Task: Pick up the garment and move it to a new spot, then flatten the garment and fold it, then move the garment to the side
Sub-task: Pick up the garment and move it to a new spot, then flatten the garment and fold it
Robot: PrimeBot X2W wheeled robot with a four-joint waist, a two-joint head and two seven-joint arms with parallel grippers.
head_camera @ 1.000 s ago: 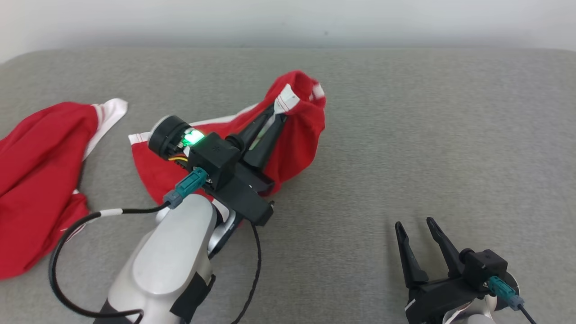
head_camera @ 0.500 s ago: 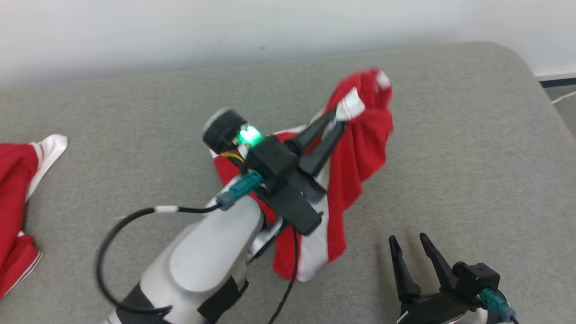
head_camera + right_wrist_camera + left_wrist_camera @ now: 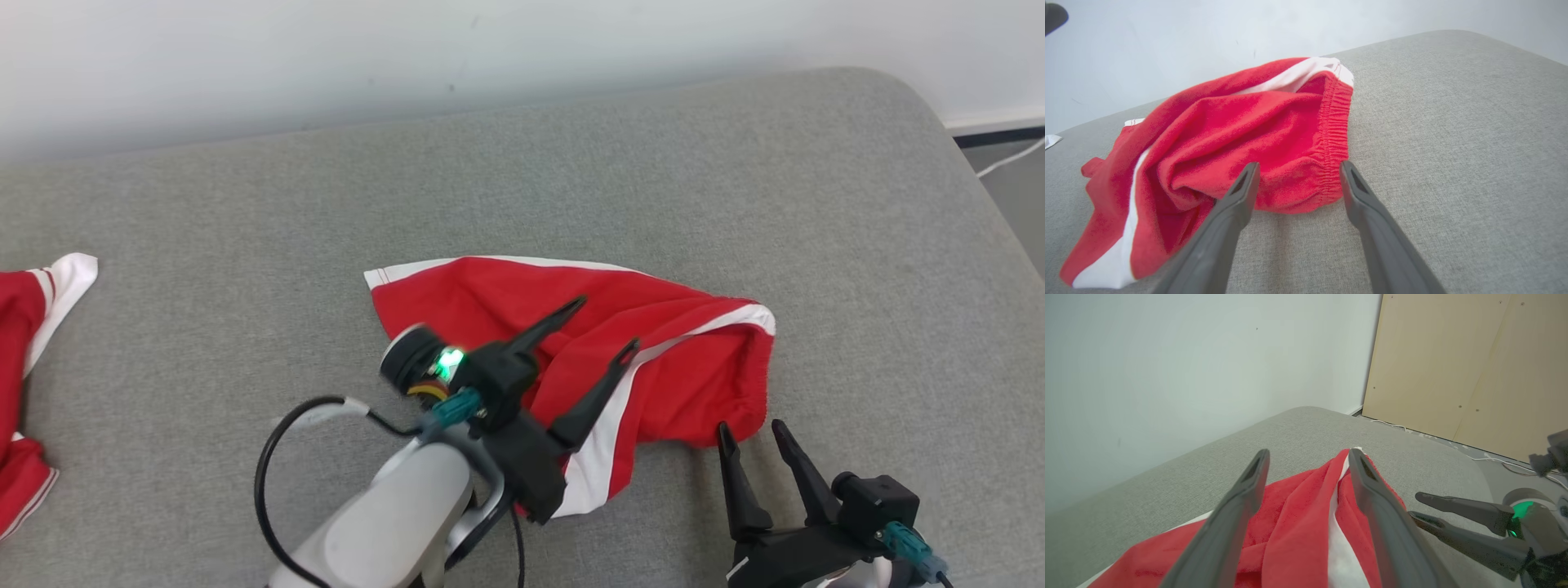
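**A red garment [image 3: 653, 359] with white trim lies crumpled on the right half of a grey padded bench [image 3: 735, 163], one end bunched at its gathered waistband [image 3: 1337, 134].** The robot's left gripper [image 3: 606, 322] hangs just above the middle of the cloth, jaws spread wide and grasping nothing. The right gripper [image 3: 749, 425] waits just beside the waistband end, jaws likewise released and empty, tips near the hem but apart from it.

The move to a new spot looks done; the flattening is not. The cloth lies in doubled folds, with a white stripe [image 3: 600, 465] turned over itself. A pinch taken here would likely catch several layers at once, and the garment would lift as a wad rather than spread. The right jaws sit so low and so near the hem that a closing bite could miss the waistband and nip the bench's cover instead. The pile rests toward the bench's rounded right-hand corner, and a hard pull that way might drag it over the edge. A second red garment [image 3: 24, 327] lies well apart at the far left, and the left arm's looping cable [image 3: 326, 410] could snag on a wide sweep.
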